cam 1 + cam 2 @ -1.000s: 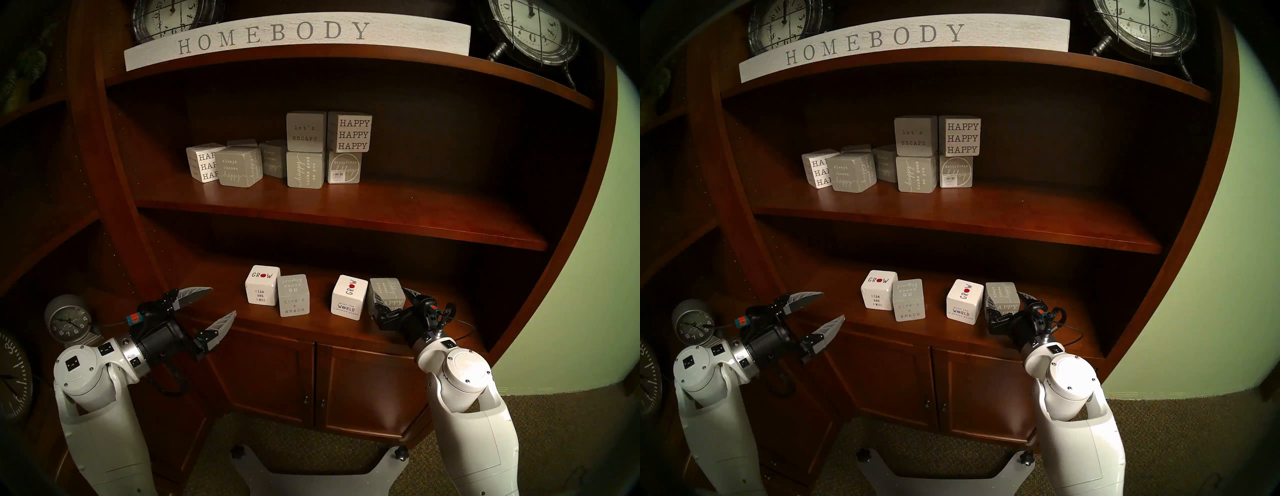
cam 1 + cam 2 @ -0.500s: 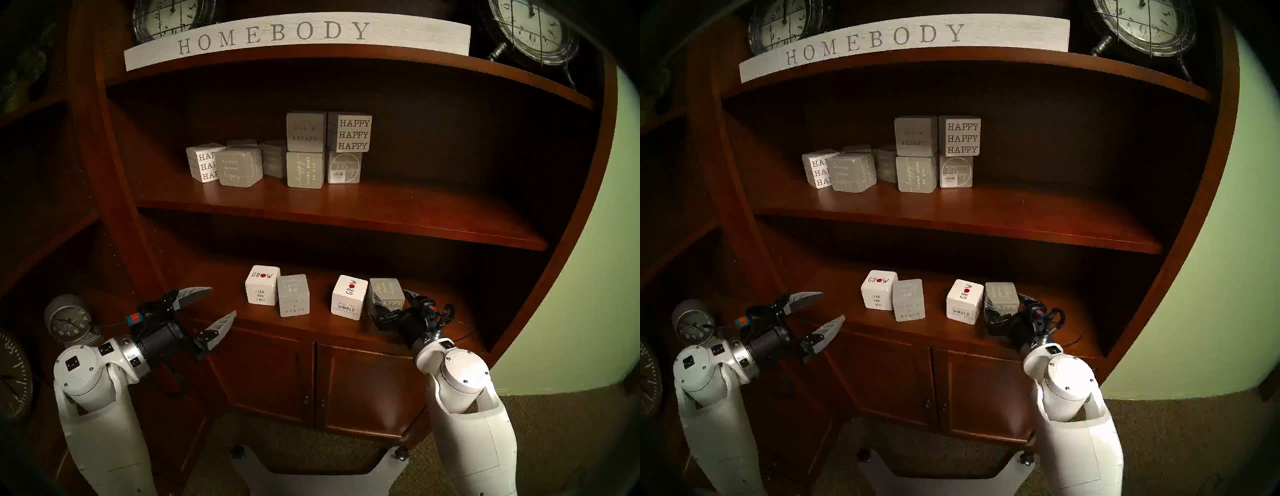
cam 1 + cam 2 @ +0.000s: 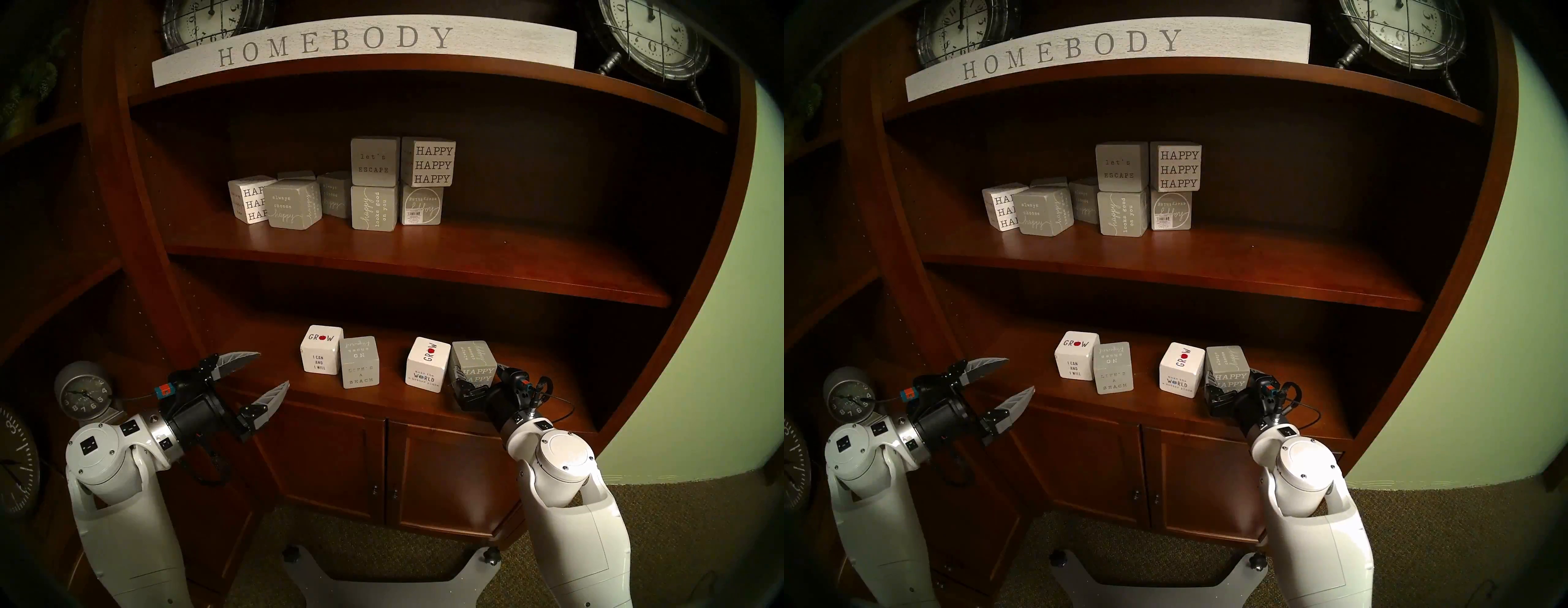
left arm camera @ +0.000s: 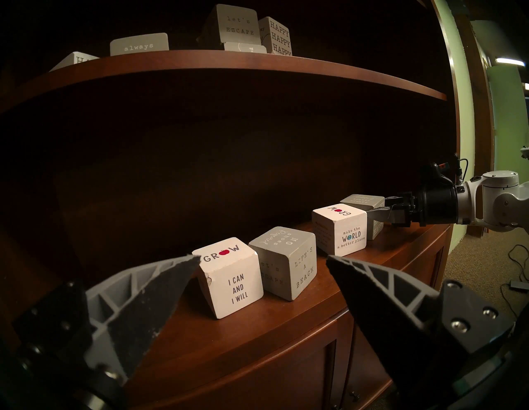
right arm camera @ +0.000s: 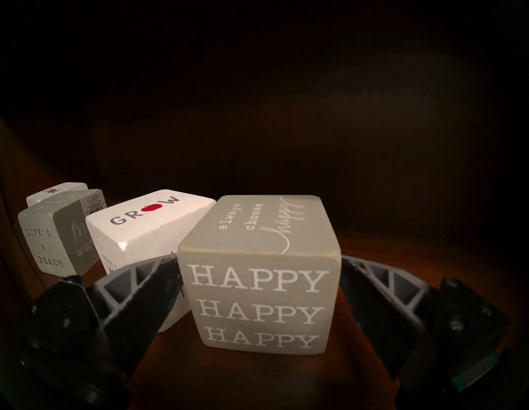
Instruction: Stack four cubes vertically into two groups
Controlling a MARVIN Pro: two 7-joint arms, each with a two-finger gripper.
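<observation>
Four cubes stand in a row on the lower shelf. From the left they are a white "GROW" cube, a grey "LIFE'S A BEACH" cube, a second white "GROW" cube and a grey "HAPPY HAPPY HAPPY" cube. All rest on the shelf, none stacked. My right gripper is open. In the right wrist view its fingertips flank the front corners of the grey HAPPY cube. My left gripper is open and empty, left of the row, facing the left GROW cube.
The upper shelf hangs over the row and carries several other cubes, among them "let's ESCAPE" and a black-lettered "HAPPY" cube. A small clock stands beside my left arm. Cabinet doors are below.
My right gripper has moved down a little, so more of the grey HAPPY cube's front face shows. The left arm has not moved.
</observation>
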